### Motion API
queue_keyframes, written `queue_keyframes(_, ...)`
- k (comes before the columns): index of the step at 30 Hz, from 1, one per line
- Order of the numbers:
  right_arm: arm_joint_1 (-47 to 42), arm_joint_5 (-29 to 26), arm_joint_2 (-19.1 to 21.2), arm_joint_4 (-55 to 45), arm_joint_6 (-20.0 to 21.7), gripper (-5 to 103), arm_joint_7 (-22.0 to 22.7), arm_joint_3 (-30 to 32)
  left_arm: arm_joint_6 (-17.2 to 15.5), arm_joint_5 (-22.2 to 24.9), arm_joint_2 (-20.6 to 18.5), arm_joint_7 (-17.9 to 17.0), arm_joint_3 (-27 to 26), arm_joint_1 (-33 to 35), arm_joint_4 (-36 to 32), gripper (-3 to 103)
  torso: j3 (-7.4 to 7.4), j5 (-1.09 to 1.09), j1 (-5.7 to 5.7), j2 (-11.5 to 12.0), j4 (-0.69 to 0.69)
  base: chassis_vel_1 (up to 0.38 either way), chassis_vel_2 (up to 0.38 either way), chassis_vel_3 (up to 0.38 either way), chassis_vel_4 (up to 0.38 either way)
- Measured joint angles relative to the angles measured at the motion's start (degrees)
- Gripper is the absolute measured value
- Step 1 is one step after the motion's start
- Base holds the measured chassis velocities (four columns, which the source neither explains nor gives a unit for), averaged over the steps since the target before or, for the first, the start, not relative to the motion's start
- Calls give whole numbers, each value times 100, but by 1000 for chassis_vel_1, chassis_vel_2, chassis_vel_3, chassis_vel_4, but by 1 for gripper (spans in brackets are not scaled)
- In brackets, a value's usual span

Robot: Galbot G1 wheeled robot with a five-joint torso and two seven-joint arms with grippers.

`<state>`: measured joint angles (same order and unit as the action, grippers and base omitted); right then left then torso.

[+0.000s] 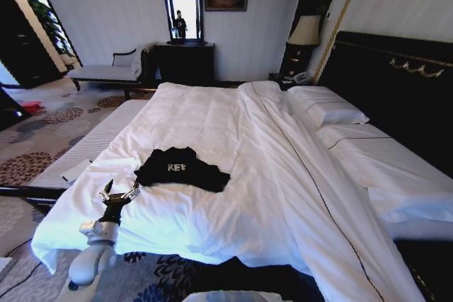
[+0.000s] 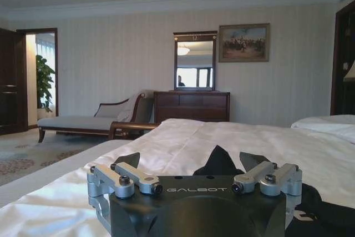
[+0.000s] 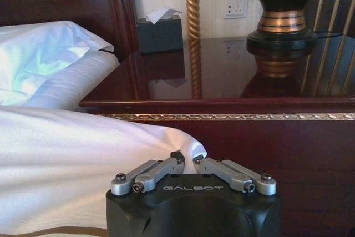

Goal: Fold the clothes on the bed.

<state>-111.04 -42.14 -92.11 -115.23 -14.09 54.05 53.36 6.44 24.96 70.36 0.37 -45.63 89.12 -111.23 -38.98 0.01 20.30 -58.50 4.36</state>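
The black T-shirt [image 1: 180, 167] lies crumpled on the white bed [image 1: 248, 118], near its front left, with white lettering facing up. My left gripper [image 1: 122, 190] hovers open just left of the shirt's edge, low over the duvet. In the left wrist view the left gripper [image 2: 191, 162] stands open, with a raised fold of the shirt [image 2: 222, 164] just beyond its tips. My right gripper [image 3: 186, 160] is shut, its tips against a peak of white bedding [image 3: 83, 159] beside a dark nightstand [image 3: 222, 90]. Whether it pinches the bedding I cannot tell.
White pillows [image 1: 329, 107] lie against the dark headboard [image 1: 396, 83] on the right. A pale chaise [image 1: 106, 72] and a dark dresser with mirror [image 1: 184, 61] stand at the far wall. A lamp [image 3: 283, 9] and tissue box [image 3: 160, 31] sit on the nightstand.
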Motion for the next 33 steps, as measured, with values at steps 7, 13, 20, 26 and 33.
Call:
queue_keyframes(7,-105,263,-7,-563,37,18,27,4,-12,-5,3,0,-75,44,-62,100,0,1,-1,0,0,0,0,0,0)
queue_keyframes(13,-324,967,-5,-1687,-179,44,-148,590,-15,11,-8,-5,-202,131,-145,100,0,-1,0,0,-2,0,0,0,0)
queue_keyframes(20,-167,1046,-4,-2840,531,71,175,1025,-63,23,40,-17,-318,243,-327,100,0,-1,-1,0,-4,0,0,0,0)
queue_keyframes(26,103,645,110,-2856,1009,94,456,900,-118,40,91,-30,-407,308,-440,100,0,2,-1,0,-2,0,0,0,0)
queue_keyframes(33,396,456,947,-2838,957,100,-352,813,-217,91,174,-108,-483,569,-757,100,-1,0,0,0,-5,0,0,0,0)
